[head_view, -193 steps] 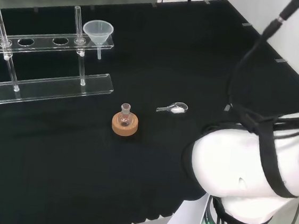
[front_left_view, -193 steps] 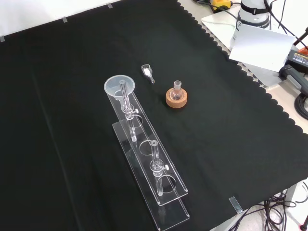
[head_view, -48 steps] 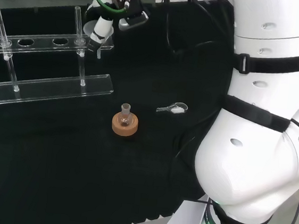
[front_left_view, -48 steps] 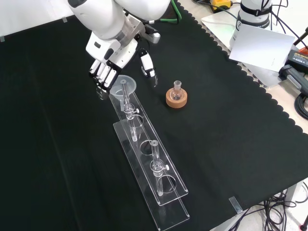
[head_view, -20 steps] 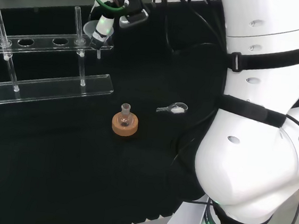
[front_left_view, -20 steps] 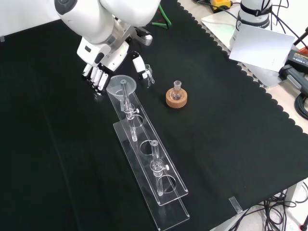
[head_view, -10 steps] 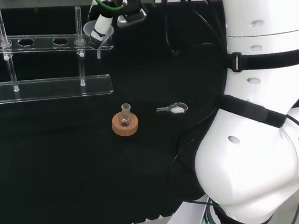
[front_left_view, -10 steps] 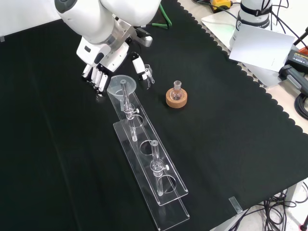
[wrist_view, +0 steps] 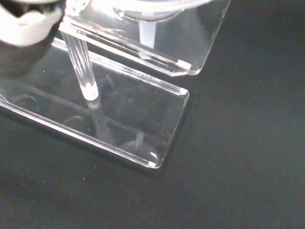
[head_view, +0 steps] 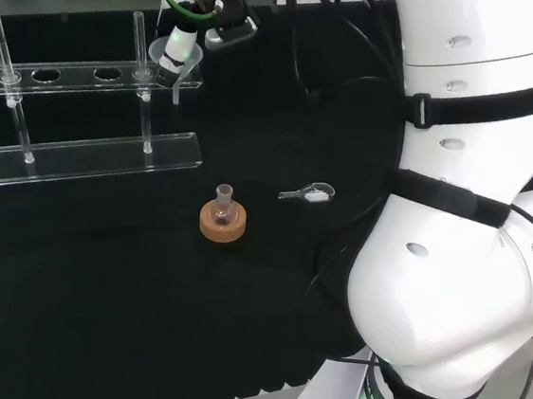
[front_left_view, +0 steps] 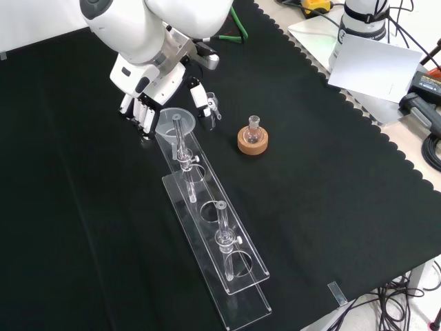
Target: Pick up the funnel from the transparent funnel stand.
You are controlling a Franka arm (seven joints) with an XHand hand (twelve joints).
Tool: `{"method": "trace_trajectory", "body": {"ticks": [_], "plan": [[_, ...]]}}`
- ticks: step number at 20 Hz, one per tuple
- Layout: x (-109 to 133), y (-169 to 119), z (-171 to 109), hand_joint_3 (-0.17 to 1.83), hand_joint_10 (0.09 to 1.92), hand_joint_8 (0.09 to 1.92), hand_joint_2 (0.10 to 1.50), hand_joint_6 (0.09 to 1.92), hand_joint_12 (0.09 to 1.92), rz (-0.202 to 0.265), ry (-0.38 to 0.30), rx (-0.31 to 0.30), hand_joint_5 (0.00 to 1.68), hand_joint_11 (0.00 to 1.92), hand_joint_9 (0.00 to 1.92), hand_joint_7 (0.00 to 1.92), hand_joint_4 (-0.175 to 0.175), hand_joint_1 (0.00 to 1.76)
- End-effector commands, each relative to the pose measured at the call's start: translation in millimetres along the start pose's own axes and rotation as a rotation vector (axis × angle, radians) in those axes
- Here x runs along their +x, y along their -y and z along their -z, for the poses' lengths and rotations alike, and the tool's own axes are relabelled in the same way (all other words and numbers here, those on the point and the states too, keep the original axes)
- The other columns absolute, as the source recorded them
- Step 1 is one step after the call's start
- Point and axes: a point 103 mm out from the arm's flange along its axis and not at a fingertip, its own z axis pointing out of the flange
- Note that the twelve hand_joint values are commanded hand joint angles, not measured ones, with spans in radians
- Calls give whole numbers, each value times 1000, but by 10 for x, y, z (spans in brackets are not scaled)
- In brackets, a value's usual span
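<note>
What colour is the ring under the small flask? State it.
Cork brown; the ring shows best in the front view.

The hand (front_left_view: 148,83) straddles the funnel (front_left_view: 173,121) at the funnel stand's (front_left_view: 227,272) end. An upright stand rod (front_left_view: 178,138) rises just beyond the fingers; bare black cloth (front_left_view: 76,172) lies open alongside them.

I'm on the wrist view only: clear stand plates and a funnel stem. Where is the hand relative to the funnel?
Observer: In the front view the hand straddles the funnel, with fingers left of its rim and thumb right. I cannot tell whether they touch it.
Operator: Is the funnel lifted?
Observer: No. The head view shows it seated in the end hole of the funnel stand.
Operator: Anything near the thumb?
Observer: A small clear scoop lies on the cloth just beside it.
</note>
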Motion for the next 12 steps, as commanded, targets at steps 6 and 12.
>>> {"method": "trace_trajectory", "body": {"ticks": [6,12], "plan": [[-37,5,23,582,458,478,481,87,1354,-16,6,-17,640,355,827,860,17,824],[-35,16,14,618,436,476,499,87,1307,-20,-2,-24,681,449,888,910,8,852]]}}
